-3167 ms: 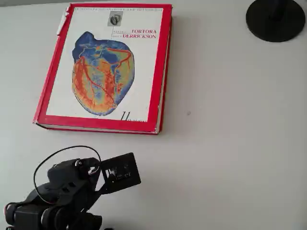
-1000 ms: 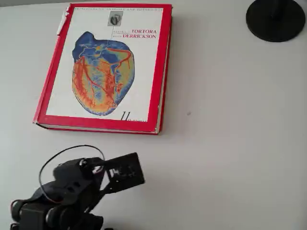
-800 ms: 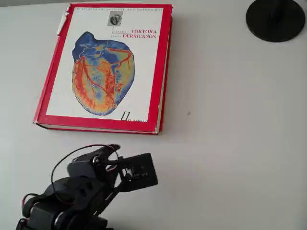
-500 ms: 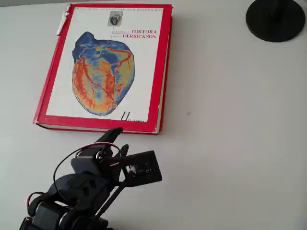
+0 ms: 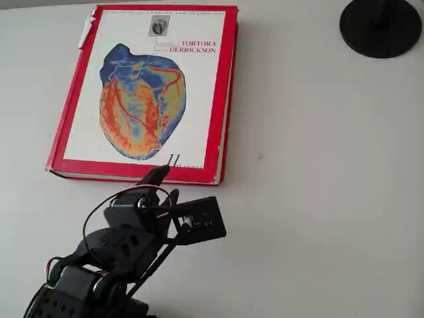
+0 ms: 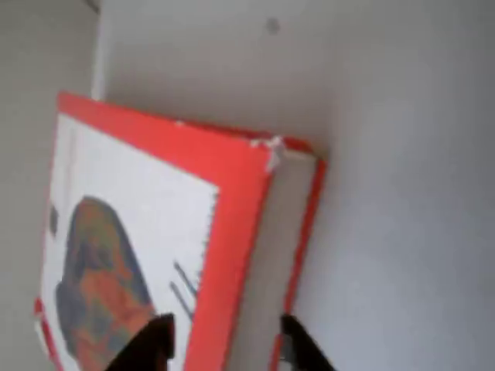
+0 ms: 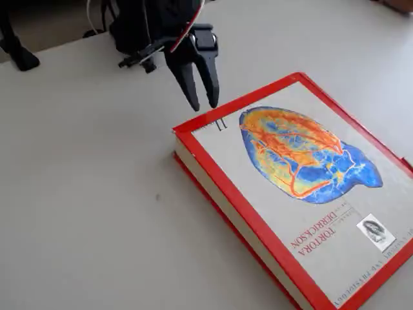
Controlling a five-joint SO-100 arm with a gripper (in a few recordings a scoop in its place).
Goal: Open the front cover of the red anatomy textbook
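The red anatomy textbook (image 5: pixel 222 126) lies shut and flat at the overhead view's upper left. Its front cover (image 5: pixel 142 93) faces up, white with a blue-orange heart and a red border. My black gripper (image 5: pixel 165 184) hangs at the book's near edge, its upper fingertip over the red border close to the "11". In the fixed view the gripper (image 7: pixel 203 104) points down just above the cover's (image 7: pixel 303 161) corner, fingers slightly apart and holding nothing. In the wrist view the two fingertips (image 6: pixel 151 348) stand either side of the cover's bottom red border (image 6: pixel 232 255), beside the pale page edge (image 6: pixel 267 255).
A black round base (image 5: pixel 379 26) stands at the overhead view's top right. The white table (image 5: pixel 318 199) stretches bare to the right of the book. A dark stand foot (image 7: pixel 19 57) sits at the fixed view's top left.
The arm has swung up and to the right towards the book, and the gripper's tip now reaches over the book's near edge. The book has not moved and the cover stays shut.
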